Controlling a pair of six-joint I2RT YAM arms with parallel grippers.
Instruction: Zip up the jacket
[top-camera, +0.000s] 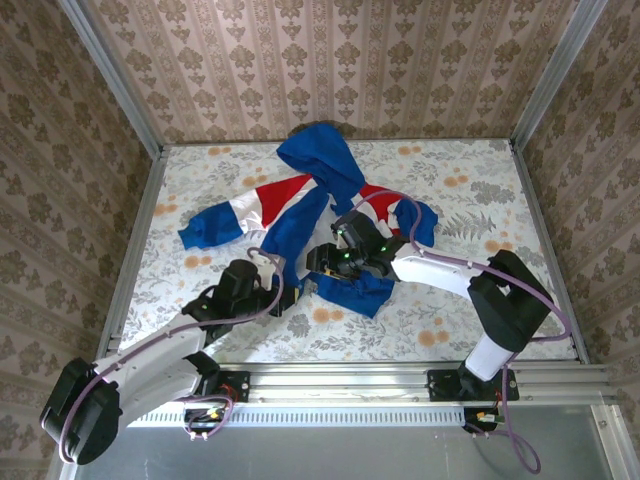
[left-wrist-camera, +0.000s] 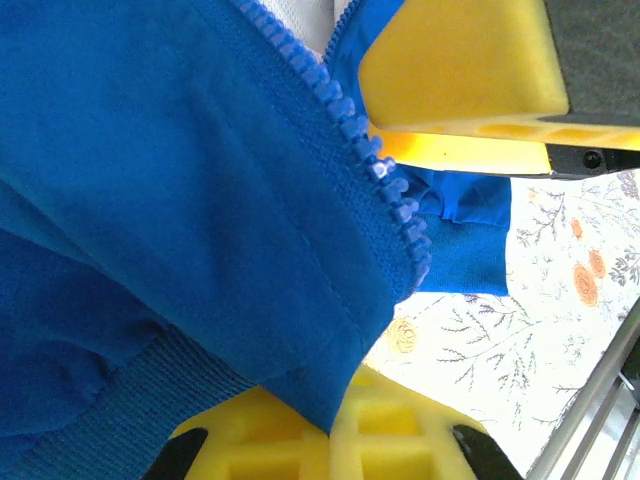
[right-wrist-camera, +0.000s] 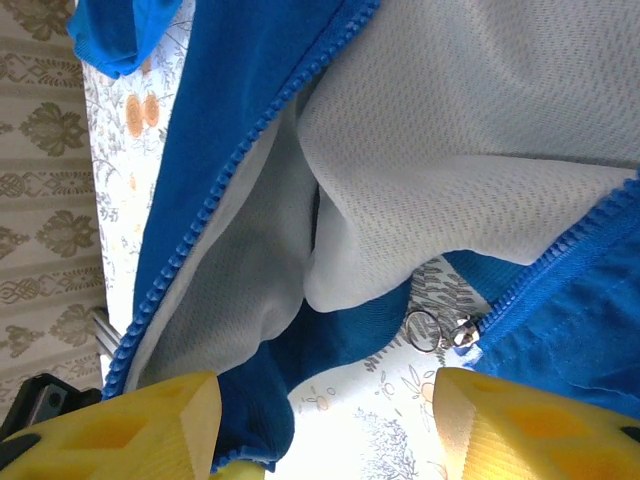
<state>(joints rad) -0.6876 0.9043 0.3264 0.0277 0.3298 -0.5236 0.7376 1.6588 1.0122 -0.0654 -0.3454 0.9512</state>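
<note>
Blue fabric; one jacket (top-camera: 305, 225); one zipper pull (right-wrist-camera: 460, 332)

Left hand (left-wrist-camera: 360, 240) clamped, right hand (right-wrist-camera: 322, 415) parted

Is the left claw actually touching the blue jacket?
Touching. In the left wrist view the jacket lies pressed on a yellow finger of the left gripper.

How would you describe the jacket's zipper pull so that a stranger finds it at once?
On the flowered table lies the blue jacket, open, its pale mesh lining showing. Follow the right-hand row of zipper teeth in the right wrist view to its lower end. There sits the zipper pull: small shiny metal with a ring, unlike the cloth around it.
</note>
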